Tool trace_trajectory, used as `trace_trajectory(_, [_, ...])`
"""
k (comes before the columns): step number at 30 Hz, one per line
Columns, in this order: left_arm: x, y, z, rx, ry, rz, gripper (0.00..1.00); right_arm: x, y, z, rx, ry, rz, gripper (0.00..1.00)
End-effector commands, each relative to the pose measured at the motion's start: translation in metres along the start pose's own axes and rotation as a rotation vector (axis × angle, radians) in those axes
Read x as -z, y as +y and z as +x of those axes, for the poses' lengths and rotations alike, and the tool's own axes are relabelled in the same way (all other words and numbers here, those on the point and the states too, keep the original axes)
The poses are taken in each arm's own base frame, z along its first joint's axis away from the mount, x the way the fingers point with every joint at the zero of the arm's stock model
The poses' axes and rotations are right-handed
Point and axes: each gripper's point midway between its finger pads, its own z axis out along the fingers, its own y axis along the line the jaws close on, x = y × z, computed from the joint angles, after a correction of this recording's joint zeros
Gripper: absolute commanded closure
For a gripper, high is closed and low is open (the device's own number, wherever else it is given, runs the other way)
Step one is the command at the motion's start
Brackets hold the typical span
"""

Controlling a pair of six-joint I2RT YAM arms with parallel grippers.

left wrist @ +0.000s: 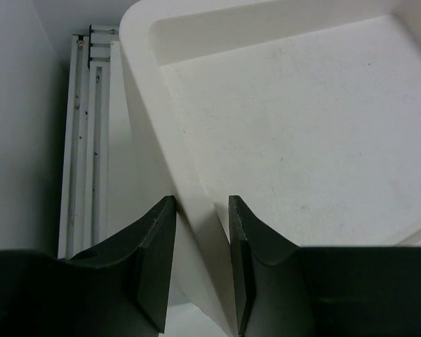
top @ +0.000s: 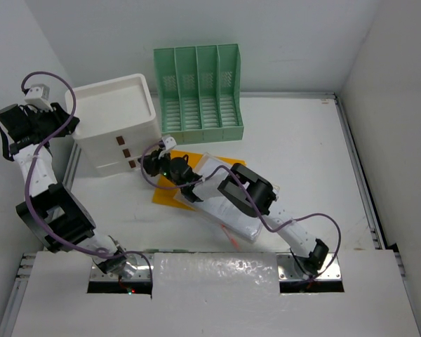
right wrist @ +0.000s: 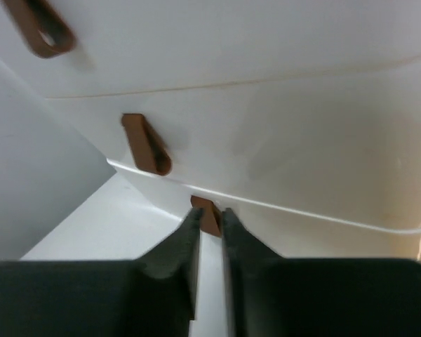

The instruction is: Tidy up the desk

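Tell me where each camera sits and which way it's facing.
Top external: above, behind the bases, looking down on the desk; left arm and right arm show.
Left wrist: on its arm, facing the top of the white drawer box; left end effector grips its rim.
Right wrist: facing its drawer fronts; right end effector is at a brown tab.
Shared: both wrist views show that box.

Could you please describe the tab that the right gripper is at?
On the desk, find the white drawer box at its far left. Three brown tabs run down its front; yours is the bottom tab, the only one at the right gripper's fingertips.
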Motion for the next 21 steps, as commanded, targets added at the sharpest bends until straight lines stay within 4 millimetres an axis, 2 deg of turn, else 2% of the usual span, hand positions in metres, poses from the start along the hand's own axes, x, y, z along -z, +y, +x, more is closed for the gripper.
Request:
trace_trajectory(1, [0.007,-0.031,0.097,0.273,0.301,0.096,1.00,-0.005,0.014,-0.003,-0.117,0.023,-0.047,0.80])
trace_trajectory(2, [0.007,-0.032,0.097,0.274,0.301,0.098,1.00,-0.004,0.012,0.004,-0.160,0.034,-0.039,0.70])
trace_trajectory(5, [0.006,-0.031,0.097,0.281,0.301,0.098,1.00,-0.009,0.012,0.016,-0.238,0.045,-0.053,0.57])
trace_trajectory(10, [0.005,-0.030,0.097,0.280,0.299,0.099,1.00,-0.023,0.012,0.040,-0.301,0.098,-0.058,0.48])
trace_trajectory(11, [0.005,-0.030,0.096,0.279,0.298,0.099,1.00,-0.029,0.014,0.035,-0.319,0.082,-0.056,0.48])
trace_trajectory(12, [0.006,-0.031,0.096,0.279,0.299,0.100,1.00,-0.029,0.006,0.049,-0.321,0.104,-0.032,0.47])
trace_trajectory(15, [0.007,-0.031,0.095,0.277,0.296,0.101,1.00,-0.036,0.001,0.050,-0.340,0.077,-0.028,0.47])
trace_trajectory(17, [0.006,-0.032,0.095,0.278,0.297,0.103,1.00,-0.040,-0.002,0.041,-0.330,0.035,-0.032,0.48])
trace_trajectory(21, [0.005,-0.032,0.097,0.283,0.299,0.108,1.00,-0.045,-0.003,0.011,-0.231,-0.059,-0.053,0.48])
